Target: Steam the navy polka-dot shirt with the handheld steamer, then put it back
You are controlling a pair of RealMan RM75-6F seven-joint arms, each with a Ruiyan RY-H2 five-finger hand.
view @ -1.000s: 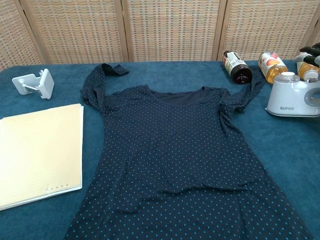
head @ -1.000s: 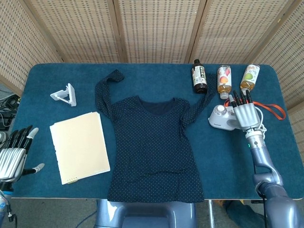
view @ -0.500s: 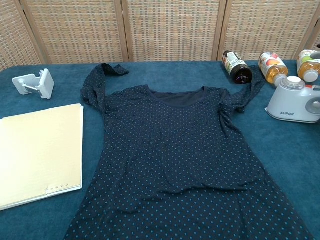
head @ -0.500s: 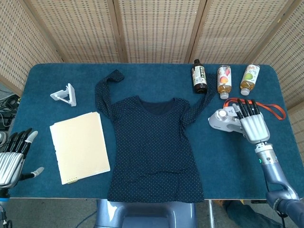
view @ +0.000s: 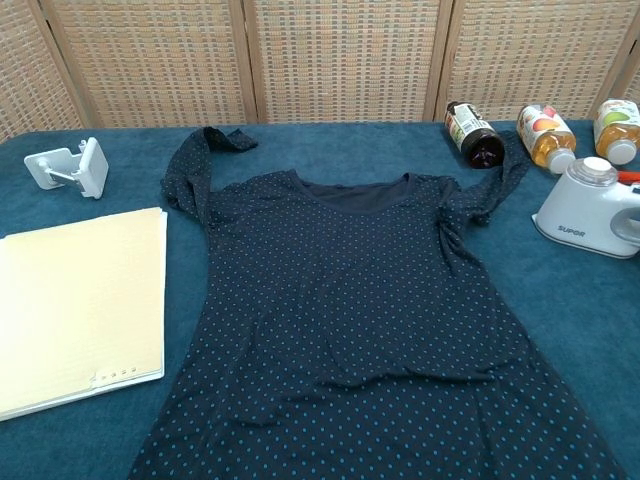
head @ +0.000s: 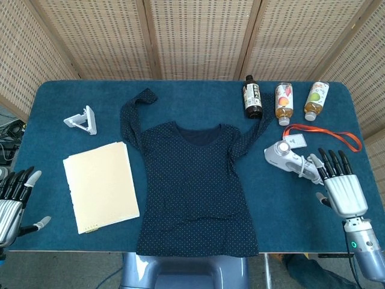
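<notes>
The navy polka-dot shirt (head: 192, 180) lies flat, front up, in the middle of the blue table, one sleeve thrown up at the far left; the chest view shows the shirt (view: 350, 310) filling its centre. The white handheld steamer (head: 287, 156) rests on the table just right of the shirt's right sleeve, its handle pointing at the near right; the chest view has the steamer (view: 592, 205) at its right edge. My right hand (head: 343, 191) is open, fingers spread, just beyond the handle's end, holding nothing. My left hand (head: 12, 201) hovers open at the near left edge.
Three bottles lie along the far edge: a dark bottle (head: 252, 97) and two juice bottles (head: 283, 102) (head: 315, 99). An orange lanyard (head: 328, 133) lies behind the steamer. A yellow folder (head: 99, 185) and a white stand (head: 82, 120) sit left of the shirt. Wicker screens back the table.
My right hand has let go of the steamer and drawn back toward the near right edge. The steamer's handle is now uncovered. My left hand has risen slightly at the left edge.
</notes>
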